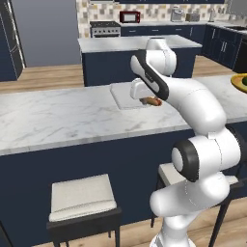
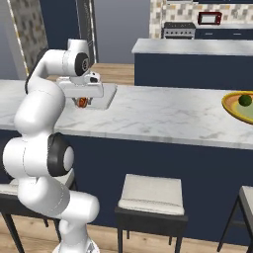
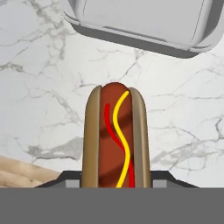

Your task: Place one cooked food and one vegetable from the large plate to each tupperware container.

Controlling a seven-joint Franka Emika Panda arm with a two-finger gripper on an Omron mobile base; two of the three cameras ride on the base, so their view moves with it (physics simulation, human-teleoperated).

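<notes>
Hot dog point(image 1: 152, 101) in the left base view peeks out beneath the white hand, carried at the near edge of a white tupperware container point(image 1: 121, 94) that lies on the marble counter point(image 1: 58, 116). The arm rises from the lower right, bends at a dark-banded elbow, and reaches forward and left over the counter, its wrist turned down so that the gripper point(image 1: 149, 101) points at the surface. The large plate point(image 1: 238, 82) sits at the far right edge of that counter, well apart from the hand, with a dark green piece on it. Two stools stand below the counter.

From the right base view the arm climbs from the lower left, folds over at the shoulder and stretches its forearm right, level with the counter. The gripper point(image 2: 82, 102) hangs below the wrist over the marble just short of the tupperware container point(image 2: 103, 96), with the hot dog point(image 2: 82, 102) showing as a small red-brown spot under it. The large plate point(image 2: 233, 106), yellow-rimmed with a pale green centre, lies far to the right and carries a round green vegetable point(image 2: 244, 100).

Seen along the hand, the hot dog point(image 3: 115, 135) stands lengthwise from the bottom, bun on both sides, red and yellow lines on the sausage. The jaws are clamped on its near end. Marble lies beneath, and the tupperware container point(image 3: 144, 22) spans the top of the view.
</notes>
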